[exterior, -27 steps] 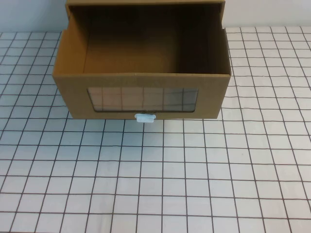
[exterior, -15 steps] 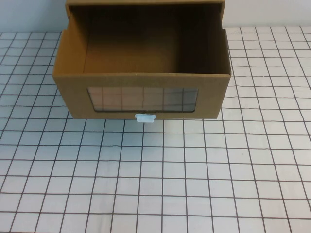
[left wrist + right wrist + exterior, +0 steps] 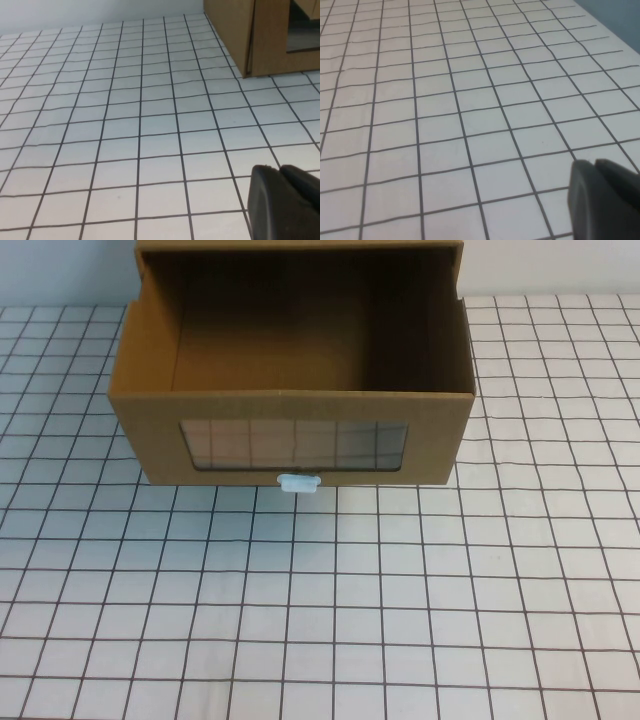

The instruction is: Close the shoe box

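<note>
The shoe box (image 3: 290, 405) is brown cardboard and stands at the far middle of the table. Its drawer is pulled out toward me and looks empty. The front has a clear window (image 3: 294, 444) and a small white pull tab (image 3: 298, 483) at its lower edge. A corner of the box also shows in the left wrist view (image 3: 260, 35). My left gripper (image 3: 281, 172) is shut and empty, well above the table, apart from the box. My right gripper (image 3: 597, 167) is shut and empty over bare table. Neither gripper shows in the high view.
The table (image 3: 330, 600) is white with a dark grid of squares. A pale wall runs behind the box. The table's edge (image 3: 612, 27) shows in the right wrist view.
</note>
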Robot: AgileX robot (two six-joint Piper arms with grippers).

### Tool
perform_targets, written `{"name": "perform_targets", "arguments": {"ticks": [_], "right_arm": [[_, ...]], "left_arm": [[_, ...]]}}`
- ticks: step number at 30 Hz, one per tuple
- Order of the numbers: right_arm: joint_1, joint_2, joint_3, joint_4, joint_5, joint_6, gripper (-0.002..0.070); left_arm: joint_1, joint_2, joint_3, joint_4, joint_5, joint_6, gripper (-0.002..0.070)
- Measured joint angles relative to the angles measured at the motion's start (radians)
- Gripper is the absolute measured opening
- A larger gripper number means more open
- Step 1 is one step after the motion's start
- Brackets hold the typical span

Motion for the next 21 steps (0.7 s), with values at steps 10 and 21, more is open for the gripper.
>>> {"name": "perform_targets", "arguments": {"ticks": [10,21], "right_arm": [[0.000,0.000,0.000,0.000,0.000,0.000,-0.0014],[0.000,0.000,0.000,0.000,0.000,0.000,-0.0014]], "left_arm": [[0.000,0.000,0.000,0.001,0.008,0.000,-0.0005],[0.000,0.000,0.000,0.002,0.008,-0.004,-0.0005]]}}
